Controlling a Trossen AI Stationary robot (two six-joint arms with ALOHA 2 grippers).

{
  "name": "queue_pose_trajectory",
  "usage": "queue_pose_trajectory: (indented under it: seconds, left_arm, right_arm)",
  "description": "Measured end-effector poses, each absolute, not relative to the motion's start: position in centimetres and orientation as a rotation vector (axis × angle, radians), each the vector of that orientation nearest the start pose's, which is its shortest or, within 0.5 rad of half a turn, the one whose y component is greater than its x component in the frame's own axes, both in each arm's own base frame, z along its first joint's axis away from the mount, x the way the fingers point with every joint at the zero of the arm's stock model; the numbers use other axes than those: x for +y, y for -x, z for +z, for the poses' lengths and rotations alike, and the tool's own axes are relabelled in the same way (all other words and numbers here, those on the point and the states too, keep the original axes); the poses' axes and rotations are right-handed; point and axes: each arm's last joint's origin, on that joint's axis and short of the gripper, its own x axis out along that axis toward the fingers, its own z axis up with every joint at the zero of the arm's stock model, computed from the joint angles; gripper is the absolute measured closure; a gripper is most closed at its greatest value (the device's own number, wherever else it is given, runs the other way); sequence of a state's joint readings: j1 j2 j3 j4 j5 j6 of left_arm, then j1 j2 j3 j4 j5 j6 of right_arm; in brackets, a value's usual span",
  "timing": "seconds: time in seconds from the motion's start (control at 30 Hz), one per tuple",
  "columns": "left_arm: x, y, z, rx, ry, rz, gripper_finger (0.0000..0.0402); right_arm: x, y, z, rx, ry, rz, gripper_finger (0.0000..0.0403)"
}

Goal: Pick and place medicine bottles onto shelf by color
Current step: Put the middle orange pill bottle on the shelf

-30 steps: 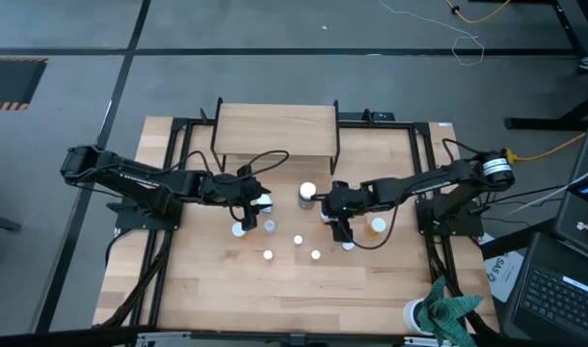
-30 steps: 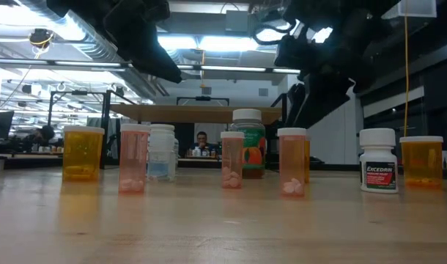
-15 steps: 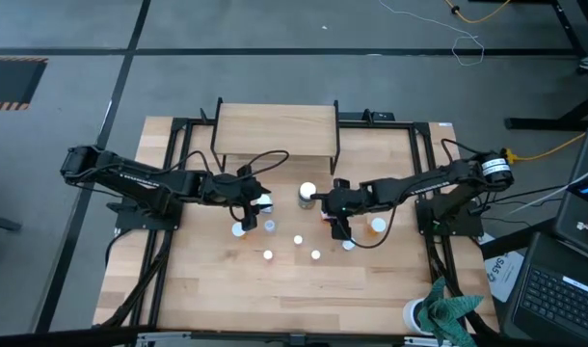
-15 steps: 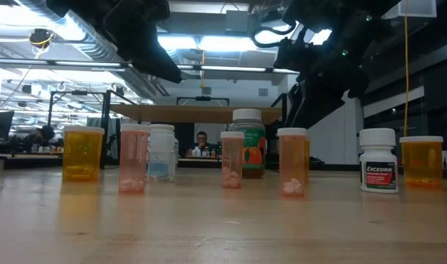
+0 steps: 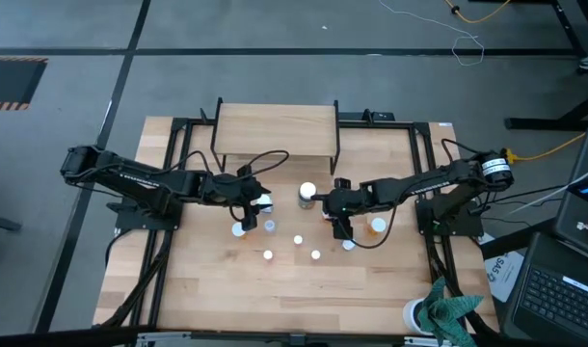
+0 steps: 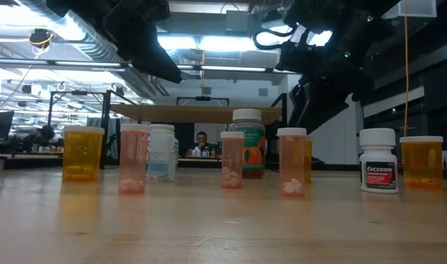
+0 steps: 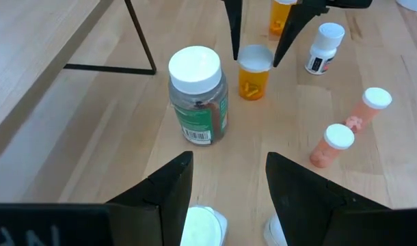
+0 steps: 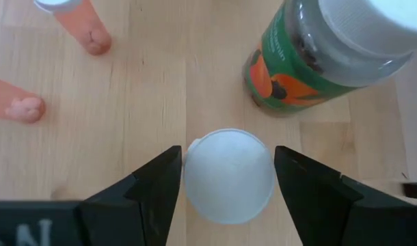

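Shelf at 12 o'clock bare; all bottles on counter. Right end effector released, straddling an orange bottle; left end effector released above white-capped bottle.

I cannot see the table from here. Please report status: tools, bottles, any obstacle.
Right tool open, straddling a white-capped bottle. Left tool open above two white caps. Shelf bare. Green bottle close beside right tool.
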State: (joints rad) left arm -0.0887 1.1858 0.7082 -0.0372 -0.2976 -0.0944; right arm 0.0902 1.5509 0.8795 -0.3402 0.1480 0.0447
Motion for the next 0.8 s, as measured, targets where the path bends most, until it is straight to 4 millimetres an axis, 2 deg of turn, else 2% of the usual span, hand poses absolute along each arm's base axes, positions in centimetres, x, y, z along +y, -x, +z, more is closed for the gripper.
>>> queue_pose_trajectory:
  seconds: [0.57,0.8]
  left_arm:
    - [-1.36,-24.89,24.19,0.496,-0.007,0.228,0.0221]
    - [-1.36,-24.89,24.19,0.496,-0.007,0.228,0.0221]
  right_arm:
    - [2.33,-29.01,17.79,1.056,0.177,0.032,0.0167]
    - [2.32,-29.05,17.80,1.050,0.123,-0.003,0.0198]
